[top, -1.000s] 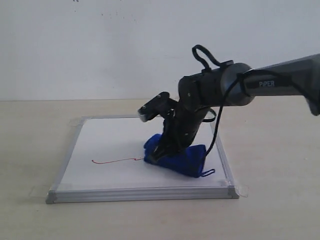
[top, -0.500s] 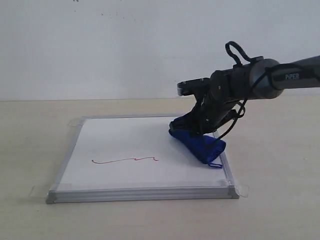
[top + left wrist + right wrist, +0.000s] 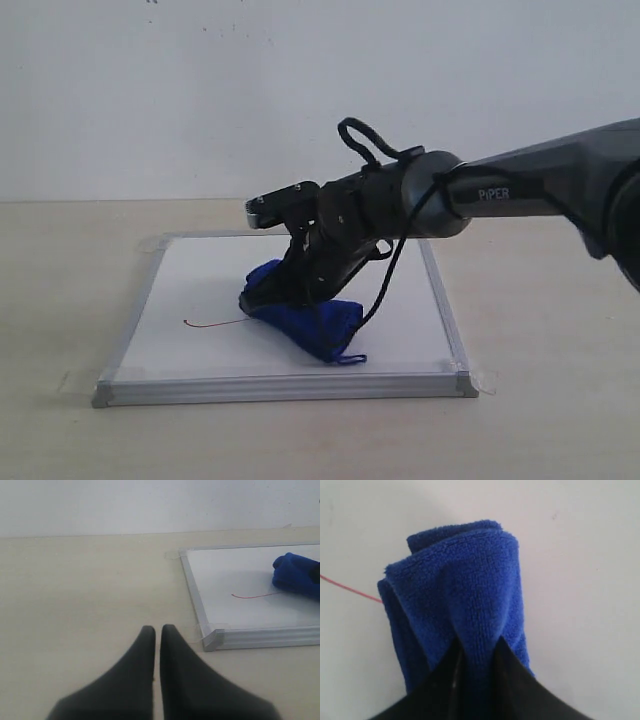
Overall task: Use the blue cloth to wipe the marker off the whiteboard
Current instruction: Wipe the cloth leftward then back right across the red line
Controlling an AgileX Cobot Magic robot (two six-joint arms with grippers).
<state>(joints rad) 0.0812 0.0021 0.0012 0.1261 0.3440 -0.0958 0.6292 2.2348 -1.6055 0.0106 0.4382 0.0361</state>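
The whiteboard (image 3: 200, 290) lies flat on the table, framed in silver. A short piece of the red marker (image 3: 212, 324) line shows left of the blue cloth (image 3: 315, 322), which presses on the board. My right gripper (image 3: 278, 292) is shut on the blue cloth (image 3: 465, 595), its fingers pinching a fold; the marker (image 3: 350, 588) runs under the cloth's edge. My left gripper (image 3: 157, 629) is shut and holds nothing, above the bare table off the whiteboard's (image 3: 235, 575) near corner. From there the blue cloth (image 3: 295, 575) and marker (image 3: 252, 596) are in sight.
The beige table (image 3: 540, 300) surrounds the board, with a white wall behind. Clear tape tabs stick out at the board's corners (image 3: 486, 381). The right arm's cable (image 3: 365, 135) loops above its wrist.
The right gripper swung the cloth right and back off the line, then swept it left over the line. Less red line shows now than one second ago.
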